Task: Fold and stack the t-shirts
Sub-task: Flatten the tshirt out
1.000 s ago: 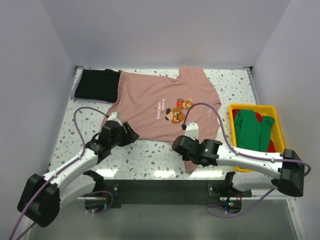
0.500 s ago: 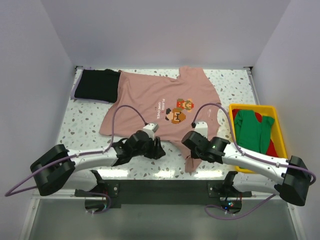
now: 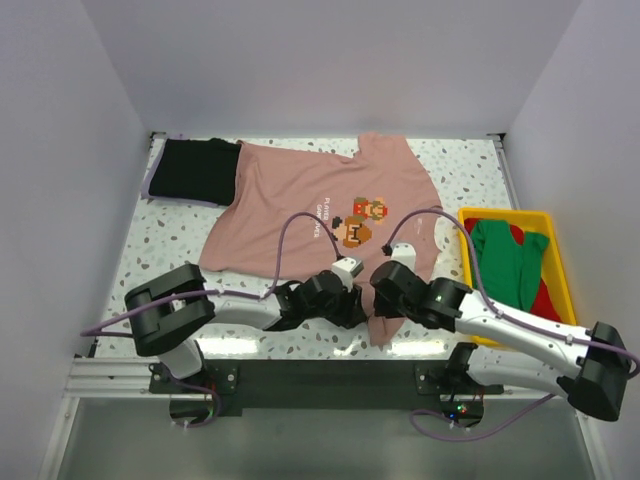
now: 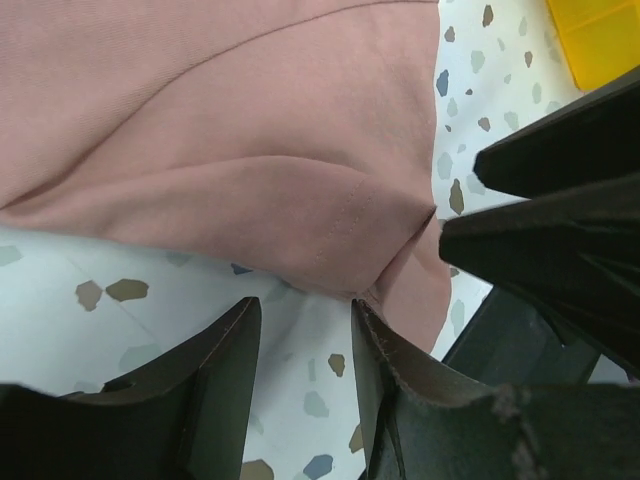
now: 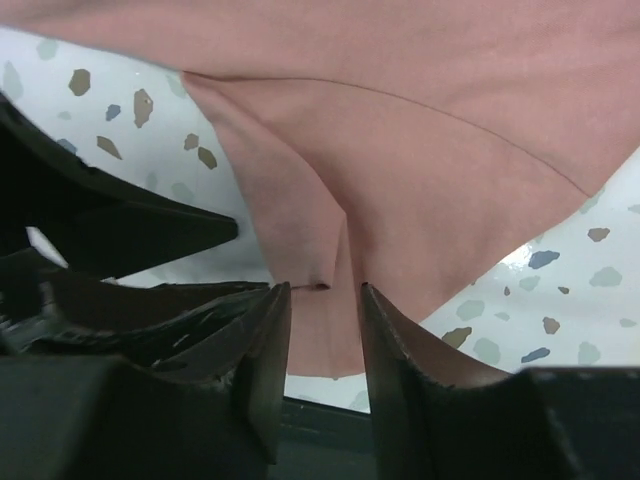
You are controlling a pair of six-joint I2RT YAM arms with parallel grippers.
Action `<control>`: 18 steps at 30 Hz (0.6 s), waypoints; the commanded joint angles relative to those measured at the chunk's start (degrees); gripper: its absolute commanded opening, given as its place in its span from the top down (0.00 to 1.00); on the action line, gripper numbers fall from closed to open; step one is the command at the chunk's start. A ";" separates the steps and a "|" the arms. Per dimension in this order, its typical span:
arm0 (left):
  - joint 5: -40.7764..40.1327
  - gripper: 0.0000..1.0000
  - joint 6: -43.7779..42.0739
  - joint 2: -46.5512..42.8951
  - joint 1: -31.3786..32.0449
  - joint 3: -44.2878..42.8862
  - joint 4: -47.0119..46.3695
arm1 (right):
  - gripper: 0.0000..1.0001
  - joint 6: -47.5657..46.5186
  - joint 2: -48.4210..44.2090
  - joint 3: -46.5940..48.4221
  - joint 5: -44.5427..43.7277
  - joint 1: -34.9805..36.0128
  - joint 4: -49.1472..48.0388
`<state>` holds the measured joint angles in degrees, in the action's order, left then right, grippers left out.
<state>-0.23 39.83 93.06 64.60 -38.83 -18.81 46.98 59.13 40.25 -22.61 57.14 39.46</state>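
The dusty-pink t-shirt (image 3: 320, 200) lies spread face up on the speckled table, with one sleeve trailing toward the near edge. A black t-shirt (image 3: 190, 170) lies folded at the far left. My left gripper (image 3: 356, 307) is open at the pink sleeve (image 4: 330, 250), with only bare table between its fingers. Close beside it, my right gripper (image 3: 381, 300) is open astride a narrow pink fold (image 5: 330, 250). The cloth hangs loose between its jaws. In the left wrist view, the right gripper's black fingers (image 4: 560, 210) show on the right.
A yellow bin (image 3: 500, 213) at the right holds a green t-shirt (image 3: 505, 260) over a red one (image 3: 543, 292). The table's near edge and its black rail (image 3: 330, 375) run just behind both grippers. White walls close in the table on three sides.
My left arm has swung right along the near edge to the pink sleeve, beside the right gripper. The right gripper has opened and let go of the pink cloth.
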 commanded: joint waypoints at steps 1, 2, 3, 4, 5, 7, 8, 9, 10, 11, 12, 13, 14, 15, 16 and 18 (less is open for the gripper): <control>-1.71 0.55 -0.20 2.21 0.79 -2.92 -4.75 | 0.60 1.35 -3.75 -1.75 1.34 -0.19 0.17; -1.88 0.55 -0.20 2.57 0.97 -3.44 -4.75 | 0.59 1.53 -5.42 -2.45 2.30 -0.02 0.26; -2.14 0.56 0.07 3.09 1.06 -3.62 -4.92 | 0.58 1.97 -6.04 -3.85 2.83 -0.02 0.26; -2.23 0.56 0.16 3.18 1.14 -3.71 -5.18 | 0.57 2.23 -6.66 -4.47 3.18 0.42 0.44; -2.23 0.57 0.42 3.27 1.14 -3.71 -5.45 | 0.57 2.85 -7.45 -5.70 3.01 0.86 0.96; -2.23 0.57 0.59 3.01 1.14 -3.71 -5.80 | 0.57 4.34 -7.72 -6.76 2.66 2.96 0.97; -2.06 0.57 0.60 3.01 1.14 -3.62 -5.98 | 0.57 4.87 -7.63 -7.63 2.14 3.84 0.88; -1.97 0.57 0.68 3.18 1.23 -3.62 -6.06 | 0.57 5.66 -6.85 -7.99 1.87 4.90 0.62; -1.88 0.57 0.77 3.18 1.23 -3.62 -6.41 | 0.57 7.06 -6.40 -8.25 1.35 6.99 0.53; -1.97 0.57 0.86 3.36 1.23 -3.62 -6.50 | 0.56 7.85 -5.62 -8.61 0.82 7.97 0.44; -1.88 0.58 0.95 3.62 1.23 -3.71 -6.59 | 0.56 9.17 -4.39 -8.70 -0.14 8.85 0.44; -2.05 0.58 1.03 3.80 1.23 -3.80 -6.51 | 0.56 9.88 -3.77 -8.87 -0.59 10.25 0.44; -2.14 0.58 1.21 3.89 1.23 -4.06 -6.50 | 0.56 10.49 -3.33 -9.13 -0.85 10.88 0.44; -2.32 0.60 1.38 4.15 1.14 -4.06 -6.24 | 0.56 10.93 -3.06 -9.48 -0.94 11.23 -0.08; -2.75 0.61 1.39 4.06 1.23 -4.24 -6.07 | 0.56 11.72 -2.62 -9.75 -0.86 11.84 -0.35; -3.37 0.66 1.82 3.89 1.23 -4.24 -5.80 | 0.55 12.34 -2.53 -10.36 -0.85 12.29 -0.96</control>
<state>-1.37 40.91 96.71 65.41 -41.01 -21.74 55.59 56.42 30.74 -21.28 68.51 39.59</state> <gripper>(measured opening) 0.366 0.442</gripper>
